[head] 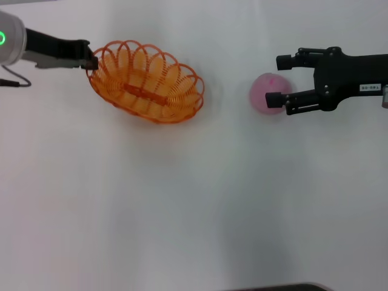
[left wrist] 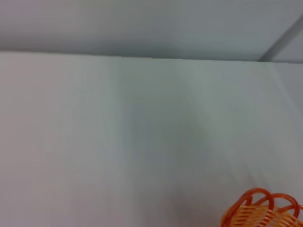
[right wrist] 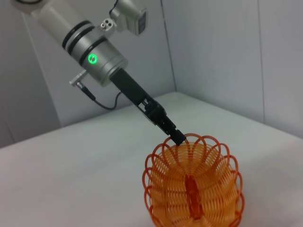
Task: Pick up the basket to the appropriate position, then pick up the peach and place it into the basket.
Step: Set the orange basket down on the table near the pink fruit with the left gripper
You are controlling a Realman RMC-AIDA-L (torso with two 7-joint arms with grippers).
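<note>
The orange wire basket [head: 145, 82] rests on the white table [head: 194, 200] at the back left. My left gripper [head: 91, 61] is at its left rim, shut on the wire loops; the right wrist view shows this grip [right wrist: 177, 137] on the basket [right wrist: 191, 189]. A bit of the rim shows in the left wrist view [left wrist: 262, 213]. The pink peach [head: 265, 92] lies at the back right. My right gripper [head: 277, 80] is open, its two fingers spread, one fingertip [head: 274, 98] overlapping the peach, the other behind it.
The left arm [right wrist: 99, 56] with a green light and a cable reaches in from the back left. A wall rises just behind the table [left wrist: 142, 28]. A dark edge [head: 279, 287] shows at the table's front.
</note>
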